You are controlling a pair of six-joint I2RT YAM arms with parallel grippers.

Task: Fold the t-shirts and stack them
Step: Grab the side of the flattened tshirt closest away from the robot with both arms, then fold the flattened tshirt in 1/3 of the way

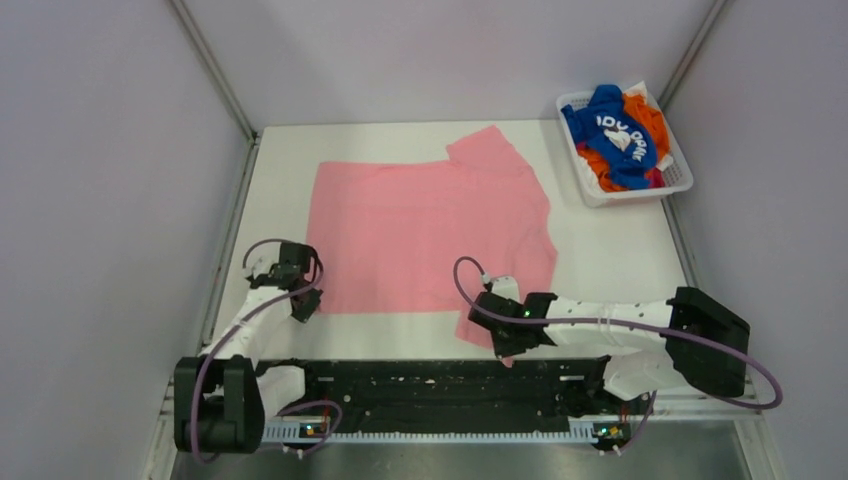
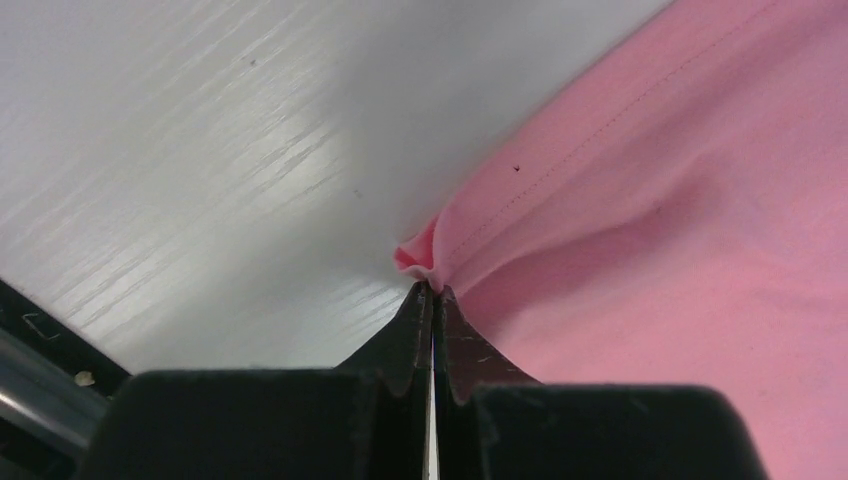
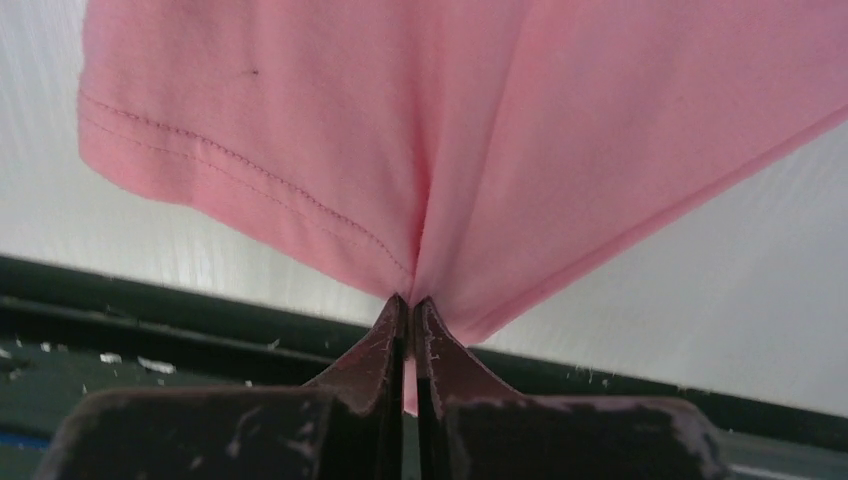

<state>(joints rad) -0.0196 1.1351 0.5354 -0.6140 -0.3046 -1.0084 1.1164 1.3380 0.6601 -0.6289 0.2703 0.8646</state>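
Pinches the near left corner of the pink t-shirt [image 1: 430,225], spread on the surface [image 1: 620,250], in tightly closed left fingers [image 2: 432,290]. Grips its near right edge in closed right fingers [image 3: 410,300], likely to lift and fold together. Leaves the blue t-shirt [image 1: 610,125] and orange t-shirt [image 1: 600,167] in the far-right basket [image 1: 632,197].

basket [image 1: 636,194] of t-shirts [image 1: 612,132] far right, walls [image 1: 100,200] flanking table [image 1: 620,255]

Top cam looks down on the whole desk [image 1: 620,250] from above its near edge, wrist cams sit super close behind the left gripper [image 2: 432,288] by the left edge and right gripper [image 3: 410,300] by the near edge, all sharing the pink shirt [image 1: 430,235].
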